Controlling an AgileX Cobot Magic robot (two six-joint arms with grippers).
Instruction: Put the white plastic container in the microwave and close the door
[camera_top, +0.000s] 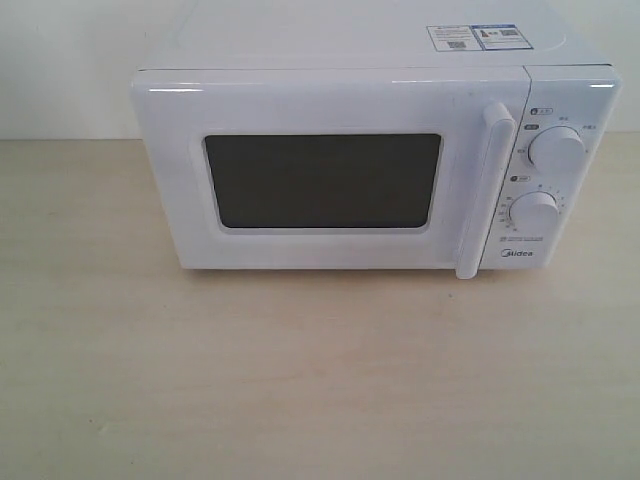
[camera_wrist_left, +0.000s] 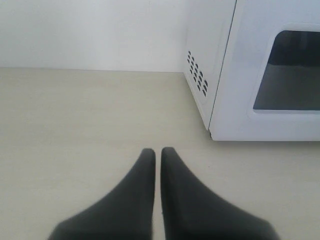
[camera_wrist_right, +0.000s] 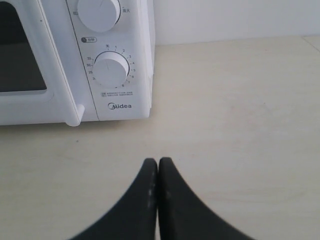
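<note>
The white microwave (camera_top: 375, 165) stands at the back of the pale wooden table, its door (camera_top: 325, 170) closed against the body, dark window facing front and bar handle (camera_top: 483, 190) at the door's right edge. The white plastic container is out of view in every frame. My left gripper (camera_wrist_left: 158, 151) hovers over bare table off the microwave's (camera_wrist_left: 260, 75) left front corner, black fingers together with a hairline slit and nothing between them. My right gripper (camera_wrist_right: 158, 161) is shut and empty, in front of the dial panel (camera_wrist_right: 112, 70). Neither gripper appears in the exterior view.
Two round dials (camera_top: 557, 150) sit on the microwave's right panel and stickers (camera_top: 478, 37) on its top. Vent slots (camera_wrist_left: 197, 80) mark its left side. A white wall rises behind the table (camera_top: 300, 380).
</note>
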